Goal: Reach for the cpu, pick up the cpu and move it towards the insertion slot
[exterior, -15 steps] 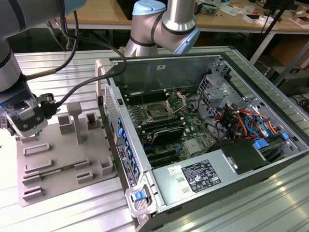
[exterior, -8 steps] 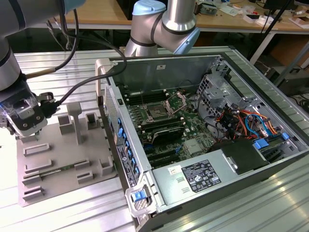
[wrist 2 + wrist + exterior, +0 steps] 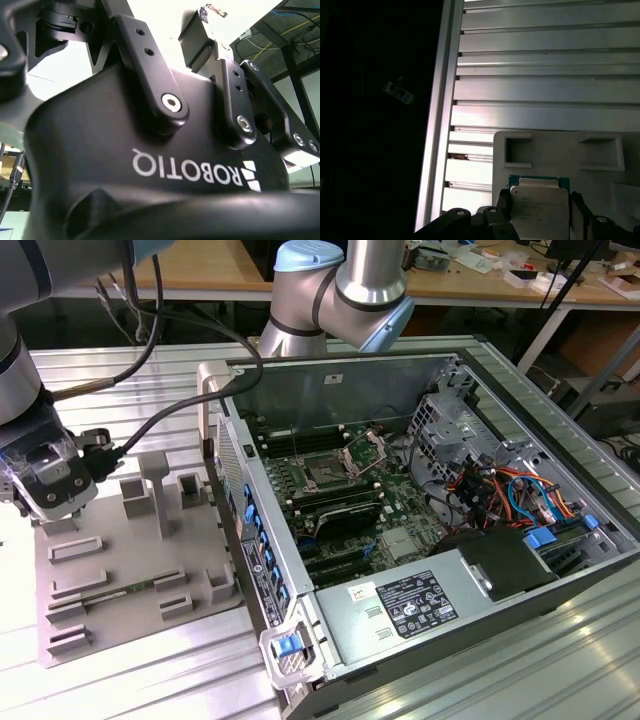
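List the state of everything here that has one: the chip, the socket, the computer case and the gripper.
the cpu: metal plate up, in the gripper, over the moulded tray.
the insertion slot: hinged plate lifted, socket looks bare.
computer case: on its side, open.
gripper: low over the tray, holding the cpu.
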Robot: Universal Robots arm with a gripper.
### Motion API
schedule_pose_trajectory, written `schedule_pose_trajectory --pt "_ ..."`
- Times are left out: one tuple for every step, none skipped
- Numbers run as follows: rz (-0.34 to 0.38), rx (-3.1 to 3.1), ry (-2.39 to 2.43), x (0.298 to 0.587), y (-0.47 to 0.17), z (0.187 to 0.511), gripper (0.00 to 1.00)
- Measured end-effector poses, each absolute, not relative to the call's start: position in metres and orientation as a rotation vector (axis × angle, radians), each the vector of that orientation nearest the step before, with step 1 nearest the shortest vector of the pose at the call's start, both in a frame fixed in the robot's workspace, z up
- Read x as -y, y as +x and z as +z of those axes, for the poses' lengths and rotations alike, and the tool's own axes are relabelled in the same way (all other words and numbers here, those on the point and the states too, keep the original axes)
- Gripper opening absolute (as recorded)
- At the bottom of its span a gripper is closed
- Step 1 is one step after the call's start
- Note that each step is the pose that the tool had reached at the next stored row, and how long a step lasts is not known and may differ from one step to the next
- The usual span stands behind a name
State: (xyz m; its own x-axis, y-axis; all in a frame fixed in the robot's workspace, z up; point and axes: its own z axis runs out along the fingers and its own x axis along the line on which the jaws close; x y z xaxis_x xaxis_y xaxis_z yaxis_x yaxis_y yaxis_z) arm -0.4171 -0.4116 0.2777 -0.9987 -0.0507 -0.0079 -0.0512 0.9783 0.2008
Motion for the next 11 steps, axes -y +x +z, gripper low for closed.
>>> schedule_pose_trajectory --pt "0.318 -3.122 -0.08 0.4116 -0.4171 0.278 0.55" --pt "0.321 -3.121 -0.08 0.4116 -0.4171 0.2787 0.55" --pt "0.324 -3.121 -0.08 0.4116 -0.4171 0.2794 0.55" --pt "0.325 -3.121 -0.08 0.4116 -0.4171 0.2799 0.55" --pt "0.328 -3.12 -0.08 0.4116 -0.4171 0.2804 0.55" --pt "0.329 -3.12 -0.08 0.4116 -0.4171 0.2807 0.55" --pt "0.33 -3.12 -0.08 0.4116 -0.4171 0.281 0.55" --pt "0.331 -3.12 -0.08 0.4115 -0.4171 0.2814 0.55" --pt "0.332 -3.12 -0.08 0.4116 -0.4171 0.2818 0.55" --pt "0.336 -3.119 -0.08 0.4115 -0.4171 0.2826 0.55" --pt "0.339 -3.119 -0.08 0.4115 -0.4171 0.2831 0.55"
